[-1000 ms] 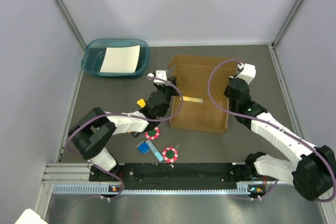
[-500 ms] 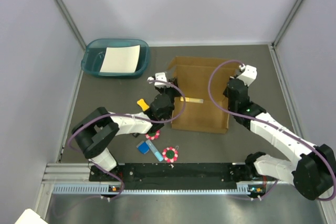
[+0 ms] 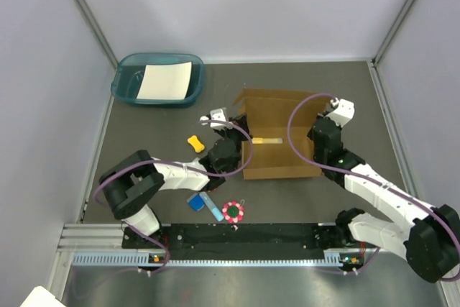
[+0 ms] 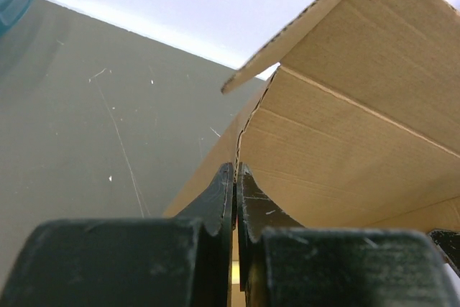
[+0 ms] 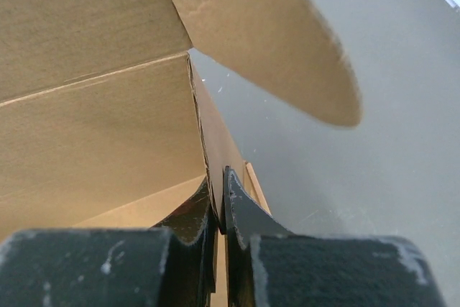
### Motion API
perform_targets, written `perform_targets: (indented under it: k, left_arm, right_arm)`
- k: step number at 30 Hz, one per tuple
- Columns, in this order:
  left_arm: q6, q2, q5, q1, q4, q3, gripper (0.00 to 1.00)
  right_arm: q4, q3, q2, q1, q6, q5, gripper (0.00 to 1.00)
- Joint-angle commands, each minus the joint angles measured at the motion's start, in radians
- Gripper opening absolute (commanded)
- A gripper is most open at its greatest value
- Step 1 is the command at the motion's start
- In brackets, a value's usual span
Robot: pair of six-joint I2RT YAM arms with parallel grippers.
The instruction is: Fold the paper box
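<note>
Left tool (image 4: 236, 177) and right tool (image 5: 218, 185) each clamp a raised wall of the paper box (image 3: 280, 159) (seemingly half-folded, flaps untucked).

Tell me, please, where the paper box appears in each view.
Top external: paper box right of centre, between both arms.
Left wrist: fills the right half, seen from low down.
Right wrist: fills the upper left, a flap overhead.
Shared landmark: the grey table, left of the box in left wrist, right of it in right wrist.
</note>
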Motion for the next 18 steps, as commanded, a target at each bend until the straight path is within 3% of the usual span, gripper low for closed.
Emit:
perform_targets:
  k: [1,9,18]
  left_arm:
    - [-0.036,0.006,0.071,-0.054,0.004,-0.065,0.0]
    - [-0.049,0.005,0.046,-0.111,0.055,-0.145,0.0]
    - [-0.221,-0.074,0.081,-0.115,0.005,-0.163,0.0]
  right_arm:
    - [-0.113,-0.08,-0.013,0.038,0.046,-0.03,0.0]
    - [-0.146,-0.13,-0.059,0.074,0.086,-0.018,0.0]
    - [-0.178,-0.206,-0.118,0.072,0.12,-0.016,0.0]
